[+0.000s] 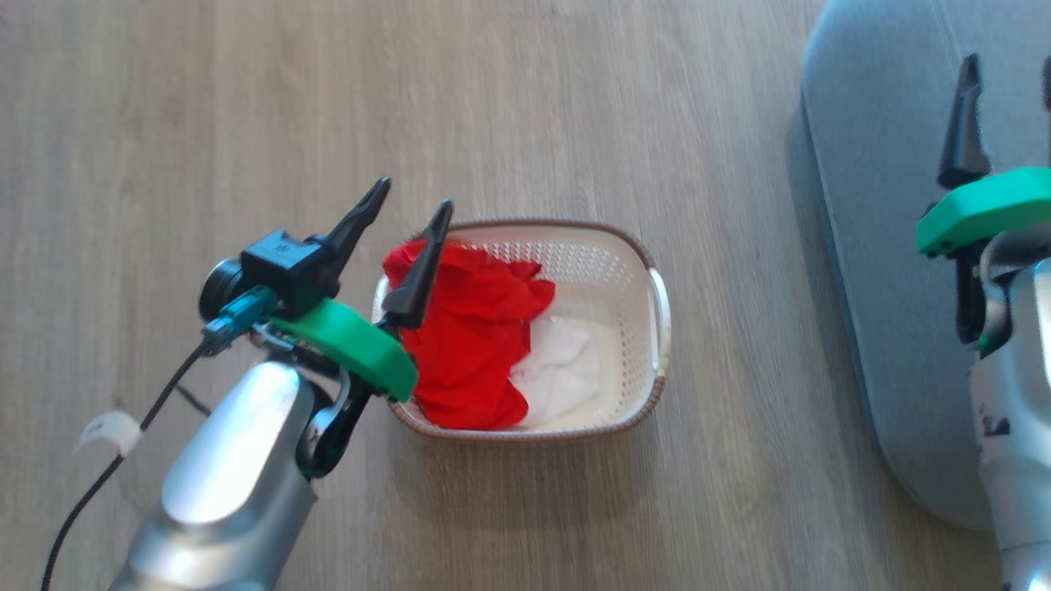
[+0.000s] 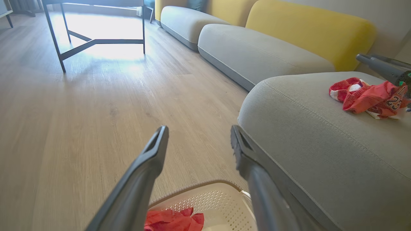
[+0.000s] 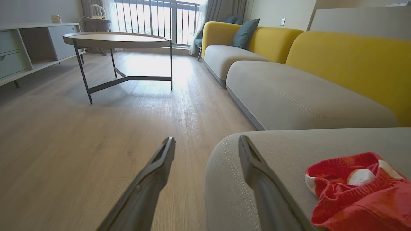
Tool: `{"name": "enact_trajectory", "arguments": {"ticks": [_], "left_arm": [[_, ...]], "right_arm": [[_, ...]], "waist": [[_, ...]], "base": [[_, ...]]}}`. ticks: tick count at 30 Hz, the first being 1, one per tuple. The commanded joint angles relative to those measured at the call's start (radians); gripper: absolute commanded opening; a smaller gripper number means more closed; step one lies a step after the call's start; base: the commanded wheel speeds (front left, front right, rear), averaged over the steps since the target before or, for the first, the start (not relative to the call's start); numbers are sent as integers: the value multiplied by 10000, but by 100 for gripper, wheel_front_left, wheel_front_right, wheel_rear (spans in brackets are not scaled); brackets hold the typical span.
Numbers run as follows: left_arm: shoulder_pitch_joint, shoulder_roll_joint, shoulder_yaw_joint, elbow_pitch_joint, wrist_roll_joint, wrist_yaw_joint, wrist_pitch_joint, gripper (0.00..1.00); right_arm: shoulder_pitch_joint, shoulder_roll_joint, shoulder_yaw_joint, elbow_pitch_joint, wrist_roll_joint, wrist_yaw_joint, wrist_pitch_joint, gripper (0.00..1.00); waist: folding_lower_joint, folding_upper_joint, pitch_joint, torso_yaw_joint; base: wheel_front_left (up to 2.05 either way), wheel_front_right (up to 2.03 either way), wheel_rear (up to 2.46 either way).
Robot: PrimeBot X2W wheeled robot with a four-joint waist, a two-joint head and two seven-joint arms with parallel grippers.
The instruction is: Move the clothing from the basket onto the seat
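Left gripper [image 1: 415, 193] fingers spread, empty, hovering over left end of basket [image 1: 599, 246]. Red clothing [image 1: 472, 345] directly beneath, heaped along left wall; white cloth [image 1: 566, 365] toward right end. Basket on floor [image 1: 246, 123], long axis left-right. Seat [image 1: 870, 246] well right; right gripper [image 1: 1010, 66] above it, spread, empty. Nearer arm for next pick, judged: left. Wrist views add: red garment [image 3: 359, 192] already lying on seat near its corner.
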Motion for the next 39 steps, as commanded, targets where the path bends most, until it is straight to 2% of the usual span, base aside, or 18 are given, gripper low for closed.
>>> {"name": "enact_trajectory", "arguments": {"ticks": [1, 8, 16, 29, 39], "left_arm": [[-105, 90, 484, -219, 94, -63, -49, 100], [723, -209, 1917, 125, 722, -63, -49, 100], [1637, -535, 3434, 165, 1402, -63, -49, 100], [2768, -910, 4819, -48, 2155, -63, -49, 100], [3278, -1252, 5555, -510, 2691, -63, -49, 100]], "right_arm": [[62, -26, 195, -360, 87, 69, -49, 100], [746, 134, 739, -434, 410, 69, -49, 100], [1567, 508, 1135, -953, 725, 69, -49, 100], [3101, 1038, 1535, -1415, 756, 69, -49, 100], [3605, 1192, 1942, -1672, 652, 69, -49, 100]], "waist": [[1, -1, -364, 289], [1, -1, -1182, 608], [1, -1, -1788, 631], [1, -1, -2412, 331], [1, -1, -2609, 118]], "base": [[0, 0, 0], [0, 0, 0], [0, 0, 0], [0, 0, 0], [0, 0, 0]]}}
